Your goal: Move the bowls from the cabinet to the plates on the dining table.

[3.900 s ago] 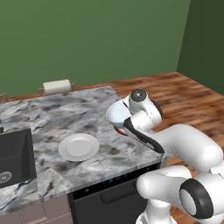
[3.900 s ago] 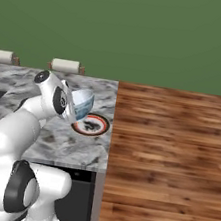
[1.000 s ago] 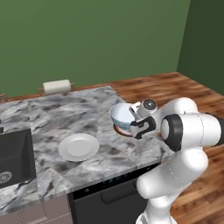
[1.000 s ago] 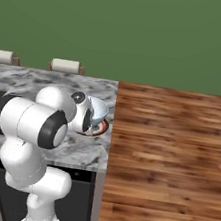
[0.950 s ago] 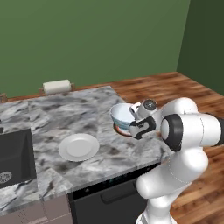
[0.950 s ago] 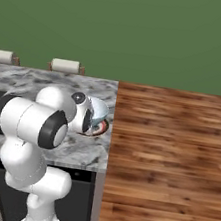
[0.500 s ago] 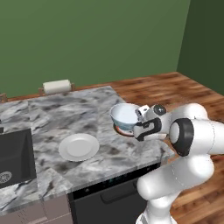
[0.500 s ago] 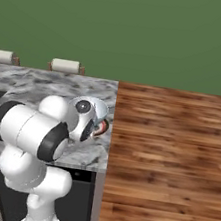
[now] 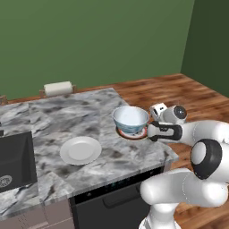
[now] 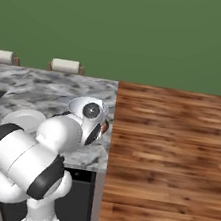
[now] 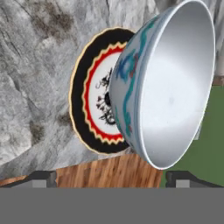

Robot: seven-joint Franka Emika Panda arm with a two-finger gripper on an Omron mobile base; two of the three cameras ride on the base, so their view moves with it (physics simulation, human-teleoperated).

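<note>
While the white arm is bent low beside the right edge of the marble dining table [image 9: 67, 116], the broad grey-and-white veined top is seen running left toward a dark sink basin [image 9: 15, 163] at its near left corner. Behind the table, a paper towel roll [image 9: 58, 88] is set on its holder by the green wall. A plain white plate [image 9: 80, 150] lies flat near the table's middle, well apart from the arm. Near the right edge, the blue-patterned white bowl [image 9: 130, 119] is seated upright on the reddish-brown plate [image 9: 132, 133], whose black, red and yellow rings are shown in the hand view. Just beside the bowl, the gripper [image 11: 109, 178] is held with its jaws spread wide apart, nothing clamped between them.
</note>
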